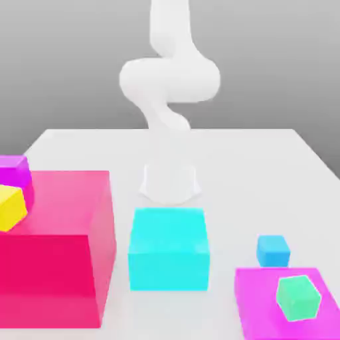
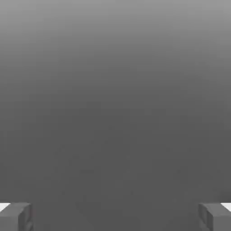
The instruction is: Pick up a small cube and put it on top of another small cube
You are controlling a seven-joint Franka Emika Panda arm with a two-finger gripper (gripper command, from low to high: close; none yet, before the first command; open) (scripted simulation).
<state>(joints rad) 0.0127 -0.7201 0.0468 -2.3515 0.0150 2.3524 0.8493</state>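
A small sky-blue cube, plain and far smaller than its neighbours, sits on the white table at the lower right of the exterior view, just behind a flat magenta slab carrying a small green cube. A big cyan block stands at centre beside a large pink box. In the hand view, the gripper is spread wide, its fingers holding nothing.
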